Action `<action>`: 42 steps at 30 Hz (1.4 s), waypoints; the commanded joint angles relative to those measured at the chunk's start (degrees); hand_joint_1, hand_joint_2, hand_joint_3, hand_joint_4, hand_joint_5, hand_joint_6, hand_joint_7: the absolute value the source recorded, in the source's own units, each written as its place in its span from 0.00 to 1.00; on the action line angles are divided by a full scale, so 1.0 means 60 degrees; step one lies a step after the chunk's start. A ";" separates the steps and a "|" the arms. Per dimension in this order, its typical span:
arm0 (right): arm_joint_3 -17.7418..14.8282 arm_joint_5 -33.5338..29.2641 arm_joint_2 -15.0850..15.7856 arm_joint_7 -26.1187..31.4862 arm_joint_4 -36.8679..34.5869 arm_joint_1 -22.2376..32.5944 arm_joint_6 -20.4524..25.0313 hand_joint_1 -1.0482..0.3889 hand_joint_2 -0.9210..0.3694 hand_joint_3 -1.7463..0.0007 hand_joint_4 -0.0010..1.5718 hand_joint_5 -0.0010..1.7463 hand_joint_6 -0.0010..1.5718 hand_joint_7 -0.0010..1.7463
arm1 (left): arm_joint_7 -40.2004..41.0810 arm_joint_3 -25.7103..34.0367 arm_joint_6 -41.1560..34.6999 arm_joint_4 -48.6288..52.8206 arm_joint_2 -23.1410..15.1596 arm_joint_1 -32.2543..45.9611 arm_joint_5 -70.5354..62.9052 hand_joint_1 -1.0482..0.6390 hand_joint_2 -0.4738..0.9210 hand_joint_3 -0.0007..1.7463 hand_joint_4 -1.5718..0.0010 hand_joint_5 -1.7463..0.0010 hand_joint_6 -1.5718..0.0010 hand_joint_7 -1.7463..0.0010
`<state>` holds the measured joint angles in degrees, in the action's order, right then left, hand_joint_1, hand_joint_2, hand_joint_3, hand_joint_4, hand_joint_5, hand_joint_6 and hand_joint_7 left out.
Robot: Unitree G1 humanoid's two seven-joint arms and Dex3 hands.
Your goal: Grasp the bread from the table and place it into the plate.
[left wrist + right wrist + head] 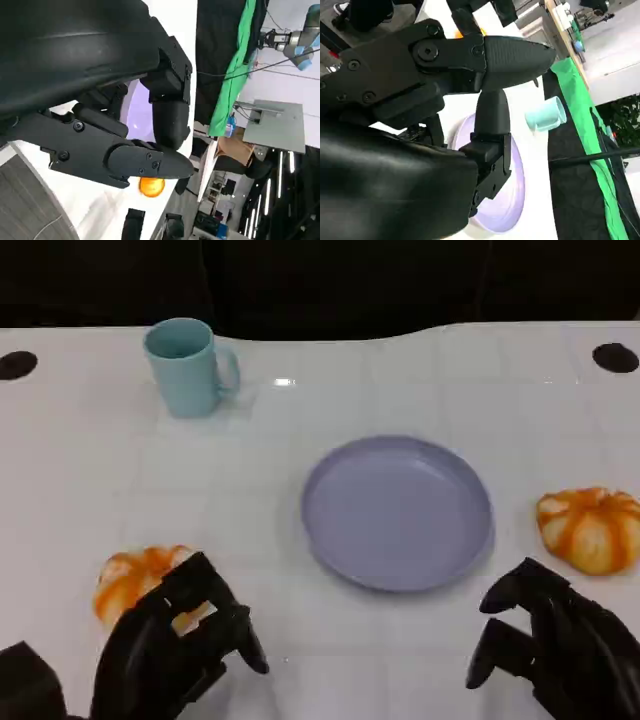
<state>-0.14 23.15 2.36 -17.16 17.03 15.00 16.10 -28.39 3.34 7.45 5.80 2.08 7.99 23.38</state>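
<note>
Two orange-and-white bread rolls lie on the white table. One bread roll (128, 578) sits at the front left, partly covered by the fingers of my left hand (175, 645), which hovers at its near side with fingers apart and holds nothing. The other bread roll (590, 528) lies right of the lilac plate (397, 512), which has nothing on it. My right hand (555, 645) is in front of that roll, apart from it, fingers loosely spread and holding nothing. In the left wrist view my left hand (125, 140) reaches toward the plate (135, 110), with the far roll (151, 186) beyond.
A light blue mug (190, 365) stands at the back left. Black round holes (614, 357) mark the table's far corners, and a dark backdrop lies past the far edge. The right wrist view shows my right hand (445, 100), the plate (512, 200) and the mug (547, 114).
</note>
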 commanded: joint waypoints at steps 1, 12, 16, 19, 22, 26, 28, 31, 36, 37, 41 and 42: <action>-0.0109 0.0009 0.0077 0.0036 0.0061 0.0064 -0.0064 0.37 0.00 0.74 0.40 1.00 0.26 0.95 | -0.0123 0.0033 0.0041 -0.0031 -0.0058 0.0097 0.0105 0.27 1.00 0.14 0.53 0.00 0.63 0.02; -0.0088 0.0043 0.0085 -0.0004 0.0085 0.0055 -0.0038 0.37 0.00 0.74 0.39 1.00 0.26 0.95 | -0.0197 0.0056 -0.0157 -0.0075 -0.0106 0.0098 0.0182 0.26 1.00 0.14 0.53 0.00 0.63 0.02; -0.0087 0.0044 0.0086 -0.0003 0.0085 0.0055 -0.0039 0.37 0.00 0.73 0.39 1.00 0.25 0.96 | -0.0194 0.0053 -0.0168 -0.0081 -0.0111 0.0098 0.0190 0.26 1.00 0.14 0.53 0.00 0.63 0.02; -0.0087 0.0044 0.0086 -0.0003 0.0085 0.0055 -0.0039 0.37 0.00 0.73 0.39 1.00 0.25 0.96 | -0.0190 0.0046 -0.0166 -0.0081 -0.0118 0.0099 0.0200 0.26 1.00 0.14 0.53 0.00 0.63 0.02; -0.0087 0.0044 0.0086 -0.0003 0.0085 0.0055 -0.0039 0.37 0.00 0.73 0.39 1.00 0.25 0.96 | -0.0187 0.0042 -0.0165 -0.0080 -0.0122 0.0099 0.0204 0.26 1.00 0.14 0.53 0.00 0.63 0.02; -0.0087 0.0045 0.0086 -0.0003 0.0085 0.0055 -0.0039 0.37 0.00 0.73 0.39 1.00 0.25 0.96 | -0.0185 0.0038 -0.0164 -0.0080 -0.0126 0.0099 0.0209 0.26 1.00 0.14 0.53 0.00 0.63 0.02; -0.0087 0.0044 0.0086 -0.0003 0.0085 0.0055 -0.0039 0.37 0.00 0.73 0.39 1.00 0.25 0.96 | -0.0183 0.0036 -0.0162 -0.0079 -0.0129 0.0099 0.0213 0.26 1.00 0.14 0.53 0.00 0.63 0.02; -0.0087 0.0044 0.0086 -0.0003 0.0085 0.0055 -0.0039 0.37 0.00 0.73 0.39 1.00 0.25 0.96 | -0.0182 0.0033 -0.0161 -0.0079 -0.0131 0.0099 0.0217 0.26 1.00 0.14 0.53 0.00 0.63 0.02; -0.0087 0.0044 0.0086 -0.0003 0.0085 0.0055 -0.0039 0.37 0.00 0.73 0.39 1.00 0.25 0.96 | -0.0181 0.0032 -0.0161 -0.0079 -0.0133 0.0100 0.0218 0.26 1.00 0.14 0.53 0.00 0.63 0.02; -0.0087 0.0044 0.0086 -0.0003 0.0085 0.0055 -0.0039 0.37 0.00 0.73 0.39 1.00 0.25 0.96 | -0.0181 0.0032 -0.0161 -0.0079 -0.0133 0.0100 0.0218 0.26 1.00 0.14 0.53 0.00 0.63 0.02; -0.0049 -0.0084 0.0096 0.0060 0.0088 0.0031 -0.0069 0.37 0.00 0.73 0.40 1.00 0.26 0.96 | -0.0090 0.0024 -0.0095 -0.0086 -0.0139 0.0081 0.0098 0.26 1.00 0.14 0.53 0.00 0.63 0.02; -0.0050 -0.0086 0.0094 0.0059 0.0088 0.0031 -0.0068 0.37 0.00 0.73 0.40 1.00 0.26 0.96 | -0.0091 0.0025 -0.0096 -0.0086 -0.0138 0.0081 0.0097 0.26 1.00 0.14 0.53 0.00 0.63 0.02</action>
<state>-0.09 22.93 2.36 -17.11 17.06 15.03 16.09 -28.95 3.30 6.65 5.79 2.04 8.01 24.39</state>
